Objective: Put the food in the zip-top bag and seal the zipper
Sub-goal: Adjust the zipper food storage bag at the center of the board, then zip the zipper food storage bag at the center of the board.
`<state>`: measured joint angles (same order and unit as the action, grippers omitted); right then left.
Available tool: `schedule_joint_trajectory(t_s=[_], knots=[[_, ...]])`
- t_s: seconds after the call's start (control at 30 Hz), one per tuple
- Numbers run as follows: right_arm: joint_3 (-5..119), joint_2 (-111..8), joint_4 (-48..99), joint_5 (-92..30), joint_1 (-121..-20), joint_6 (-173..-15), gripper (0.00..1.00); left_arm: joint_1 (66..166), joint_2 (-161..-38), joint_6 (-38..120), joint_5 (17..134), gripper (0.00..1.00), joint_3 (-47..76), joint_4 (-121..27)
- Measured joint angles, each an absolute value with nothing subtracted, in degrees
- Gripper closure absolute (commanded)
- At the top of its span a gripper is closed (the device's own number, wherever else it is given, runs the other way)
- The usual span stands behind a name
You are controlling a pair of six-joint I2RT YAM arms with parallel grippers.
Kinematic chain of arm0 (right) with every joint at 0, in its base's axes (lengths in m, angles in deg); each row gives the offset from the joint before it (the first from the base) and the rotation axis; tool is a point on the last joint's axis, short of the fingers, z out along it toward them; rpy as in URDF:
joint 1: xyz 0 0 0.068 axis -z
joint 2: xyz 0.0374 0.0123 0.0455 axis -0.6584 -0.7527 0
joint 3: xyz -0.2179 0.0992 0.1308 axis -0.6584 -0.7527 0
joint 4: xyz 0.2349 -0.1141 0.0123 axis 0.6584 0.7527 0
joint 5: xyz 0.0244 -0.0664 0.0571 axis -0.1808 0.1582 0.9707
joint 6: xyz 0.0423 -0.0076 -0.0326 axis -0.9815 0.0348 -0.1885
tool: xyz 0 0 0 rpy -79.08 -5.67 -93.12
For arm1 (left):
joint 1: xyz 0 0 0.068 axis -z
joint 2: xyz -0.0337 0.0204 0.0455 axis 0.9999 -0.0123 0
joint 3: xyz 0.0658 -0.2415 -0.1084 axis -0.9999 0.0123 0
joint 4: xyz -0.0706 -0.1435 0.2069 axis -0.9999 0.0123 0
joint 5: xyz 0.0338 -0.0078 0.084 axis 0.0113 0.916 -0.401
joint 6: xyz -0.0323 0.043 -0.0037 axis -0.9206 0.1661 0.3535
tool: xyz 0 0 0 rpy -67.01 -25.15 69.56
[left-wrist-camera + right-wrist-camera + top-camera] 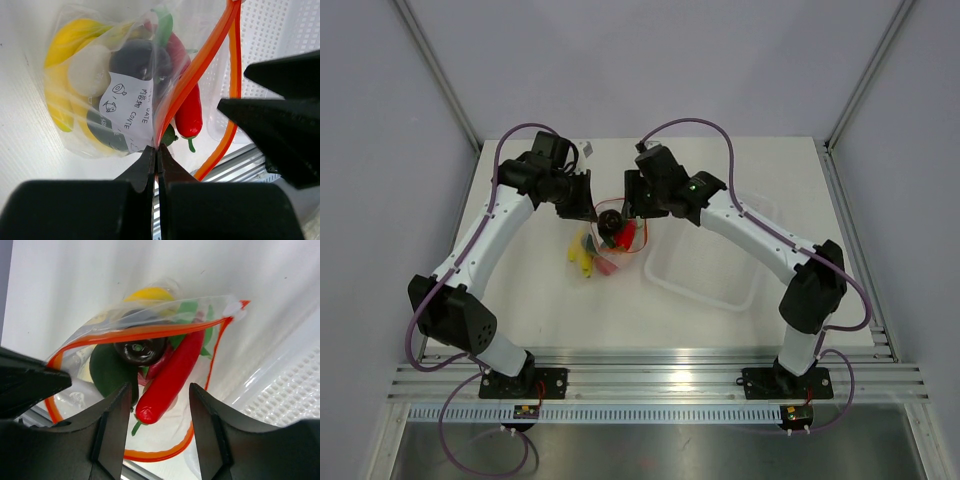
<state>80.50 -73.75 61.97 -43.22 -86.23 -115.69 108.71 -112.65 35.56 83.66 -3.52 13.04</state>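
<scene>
- Evidently the left gripper (157, 148) is clenched on the zip-top bag (127, 107) at its zipper (200, 65), beside the clear tray (720, 270);
- right gripper (160, 392) gapes, released; the chilli (172, 370) lies between its fingers (117, 420) in the bag mouth; banana (147, 293) and avocado (107, 372) inside.

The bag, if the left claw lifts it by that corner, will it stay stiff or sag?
Probably sags: the bag is thin crinkly film, pinched only at its mouth by the left claw. The zipper gapes open, so the chilli at the mouth could slip out. The packed food likely makes it bottom-heavy.
</scene>
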Motion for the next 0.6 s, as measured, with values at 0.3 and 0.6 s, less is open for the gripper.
schedule_joint_trajectory(t_s=[0.3,0.6], knots=[[79.9,-73.8,62.8,-43.4,-81.8,-114.0,0.40,108.7,-112.6,36.1,83.9,1.00,-3.5,13.0],[79.7,-76.7,62.0,-39.5,-81.3,-112.1,1.00,108.7,-112.7,36.2,83.8,1.00,-3.5,13.1]])
